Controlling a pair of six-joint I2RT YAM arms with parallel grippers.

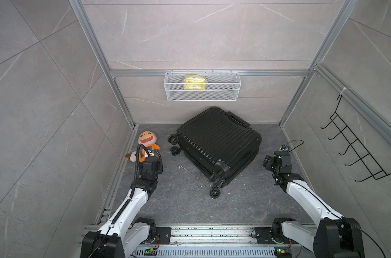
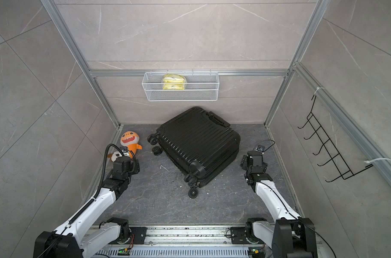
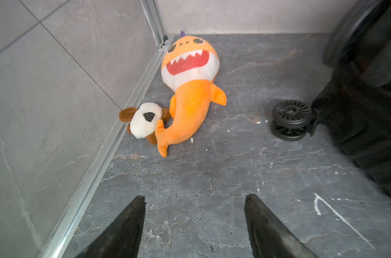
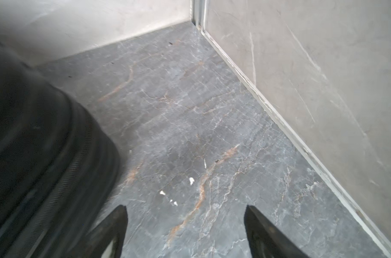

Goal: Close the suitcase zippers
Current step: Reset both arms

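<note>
The black ribbed suitcase lies flat on the floor with its two shells together. It stands slantwise, with its wheels toward the left and the near corner. The zippers' track runs along the side between the shells, and small pulls hang at the near corner by a wheel. My left gripper is open over bare floor, left of the suitcase, with one wheel ahead of it. To the right of the suitcase my right gripper is open with nothing between its fingers.
An orange shark plush and a small brown-and-white plush lie by the left wall. A white wire basket with a yellow packet hangs on the back wall. A black hook rack is on the right wall. Walls close in on three sides.
</note>
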